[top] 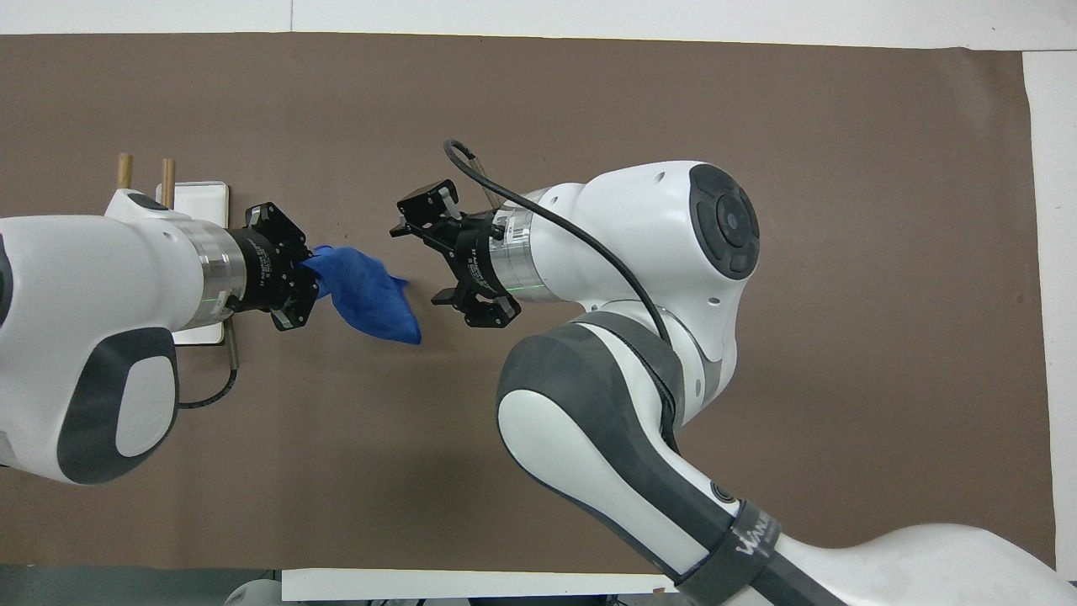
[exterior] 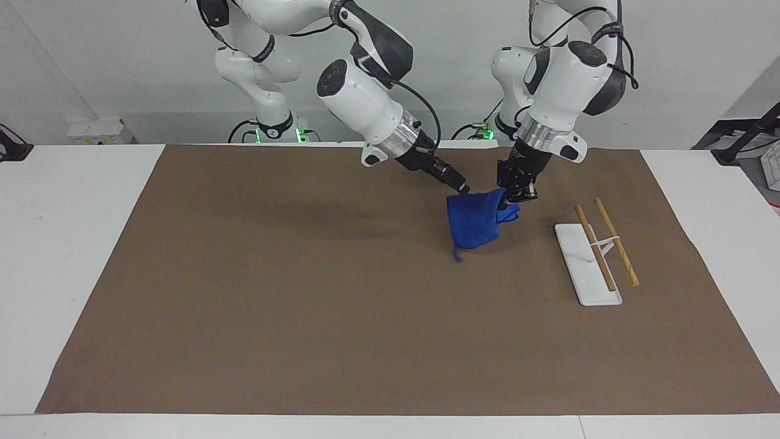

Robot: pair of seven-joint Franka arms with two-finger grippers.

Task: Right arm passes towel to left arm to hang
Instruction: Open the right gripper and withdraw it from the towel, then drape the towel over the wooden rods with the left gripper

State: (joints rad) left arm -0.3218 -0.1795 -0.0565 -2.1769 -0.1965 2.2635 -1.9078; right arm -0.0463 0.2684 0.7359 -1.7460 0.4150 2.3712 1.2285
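Note:
The royal-blue towel (exterior: 474,221) hangs in the air over the brown mat, its thin loop tail dangling at the bottom. My left gripper (exterior: 510,196) is shut on the towel's upper corner at the left arm's end. It also shows in the overhead view (top: 307,273), with the towel (top: 370,296) spreading away from it. My right gripper (exterior: 464,188) is open beside the towel's other upper corner and just above it, holding nothing. In the overhead view the right gripper (top: 414,263) stands a little apart from the cloth.
A small rack with a white base (exterior: 582,268) and two wooden rods (exterior: 616,242) stands on the brown mat (exterior: 304,305) toward the left arm's end. The left arm covers most of the rack base (top: 202,198) in the overhead view.

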